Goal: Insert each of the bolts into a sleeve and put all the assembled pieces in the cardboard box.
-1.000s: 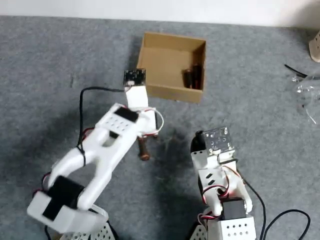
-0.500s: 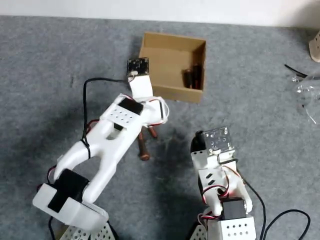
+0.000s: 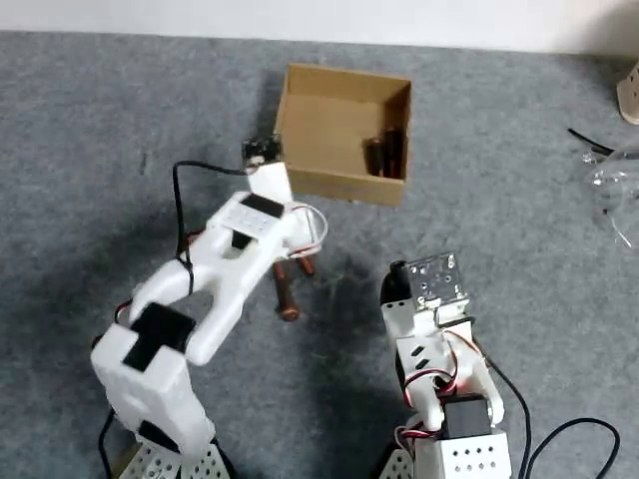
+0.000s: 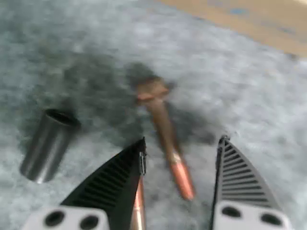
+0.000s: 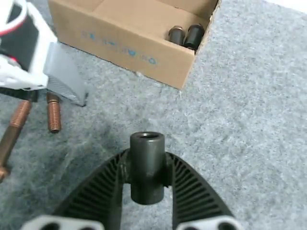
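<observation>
Done: two pieces (image 3: 387, 153) inside box (image 3: 344, 185).
Pending: two bolts (image 3: 287, 297) beside box.
Left claw (image 4: 182, 142): open over bolts.
Right claw (image 5: 147, 165): gripping sleeve (image 5: 147, 146).

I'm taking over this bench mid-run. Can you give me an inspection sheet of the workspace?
Surface: grey carpet.
Job's things: box holds two assembled pieces; one bolt and another bolt lie loose on the carpet; a loose sleeve lies near them; a held sleeve is upright.
Clutter: thin wires and clear bits at the carpet's edge.
Grippers: left gripper open over the bolts; right gripper shut on the held sleeve.
Cables: black cable along the left arm; second cable by the right base.
Surroundings: white wall.
</observation>
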`<action>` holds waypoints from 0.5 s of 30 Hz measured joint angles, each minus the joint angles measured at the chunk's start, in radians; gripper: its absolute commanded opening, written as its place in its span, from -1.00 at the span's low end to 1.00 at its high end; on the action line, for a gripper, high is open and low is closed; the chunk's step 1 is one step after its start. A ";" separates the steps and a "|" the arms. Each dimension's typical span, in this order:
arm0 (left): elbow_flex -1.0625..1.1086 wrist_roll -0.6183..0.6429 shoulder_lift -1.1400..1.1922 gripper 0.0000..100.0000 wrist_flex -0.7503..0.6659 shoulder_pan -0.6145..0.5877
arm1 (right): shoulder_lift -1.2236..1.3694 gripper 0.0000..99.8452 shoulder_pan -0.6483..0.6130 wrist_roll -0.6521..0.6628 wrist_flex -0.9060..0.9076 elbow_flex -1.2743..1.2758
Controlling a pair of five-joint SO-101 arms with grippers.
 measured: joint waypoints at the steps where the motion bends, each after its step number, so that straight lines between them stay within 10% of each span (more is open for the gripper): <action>1: -0.017 0.000 0.018 -0.55 0.012 -0.008 | 0.000 -0.99 0.000 0.000 0.000 0.000; 15: -0.175 0.003 0.140 -0.56 0.084 -0.074 | 0.000 -0.99 0.000 0.000 0.000 0.000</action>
